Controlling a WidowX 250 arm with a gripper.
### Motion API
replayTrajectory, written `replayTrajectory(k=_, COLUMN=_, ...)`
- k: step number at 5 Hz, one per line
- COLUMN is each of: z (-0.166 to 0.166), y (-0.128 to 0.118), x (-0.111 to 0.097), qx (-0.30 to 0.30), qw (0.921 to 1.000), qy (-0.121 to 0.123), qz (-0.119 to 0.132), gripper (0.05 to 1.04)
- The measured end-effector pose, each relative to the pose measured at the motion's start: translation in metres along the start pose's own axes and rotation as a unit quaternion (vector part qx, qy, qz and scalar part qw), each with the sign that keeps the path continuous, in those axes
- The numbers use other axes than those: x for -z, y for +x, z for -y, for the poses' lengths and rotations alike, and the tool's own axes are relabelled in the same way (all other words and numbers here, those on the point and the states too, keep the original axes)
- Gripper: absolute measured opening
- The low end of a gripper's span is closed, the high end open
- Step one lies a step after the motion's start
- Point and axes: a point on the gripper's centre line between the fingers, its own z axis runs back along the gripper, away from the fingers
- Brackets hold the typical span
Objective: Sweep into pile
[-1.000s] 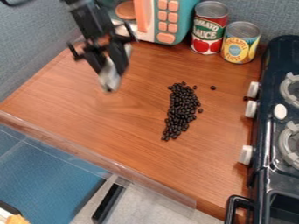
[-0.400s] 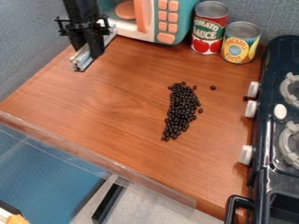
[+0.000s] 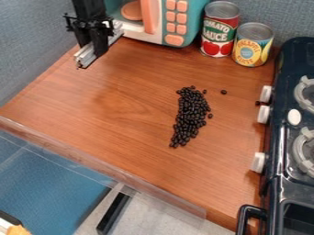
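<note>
counter (image 3: 116, 114): gripper (image 3: 92, 47) near far left corner is pinching metal bar (image 3: 86, 56); hard sweep could be scattering beans (image 3: 191, 114) off right edge.

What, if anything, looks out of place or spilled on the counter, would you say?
One bean lies right of the upper end of the dark pile, and a dark speck, perhaps another bean, sits by the stove knobs; both look odd, cut off from the pile.

Dark beans (image 3: 190, 117) piled nr. ctr., end effector (image 3: 92, 46) w/ prob. metal bar (image 3: 86, 56).
</note>
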Motion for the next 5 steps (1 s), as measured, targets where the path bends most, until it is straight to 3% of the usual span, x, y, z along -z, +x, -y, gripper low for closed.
replayTrajectory(k=2, z=-0.004, y=0.008, x=0.029, qx=0.004, qw=0.9984, qy=0.046, qz=-0.035, gripper=0.425)
replayTrajectory(k=3, z=-0.007, y=0.005, x=0.033, qx=0.009, qw=0.9976, qy=0.056, qz=-0.041, gripper=0.727)
replayTrajectory(k=4, z=0.003, y=0.001, x=0.016, qx=0.012, qw=0.9989, qy=0.034, qz=-0.03, gripper=0.982)
replayTrajectory(k=5, z=0.002, y=-0.015, x=-0.039, qx=0.009, qw=0.9989, qy=0.033, qz=0.031, gripper=1.007)
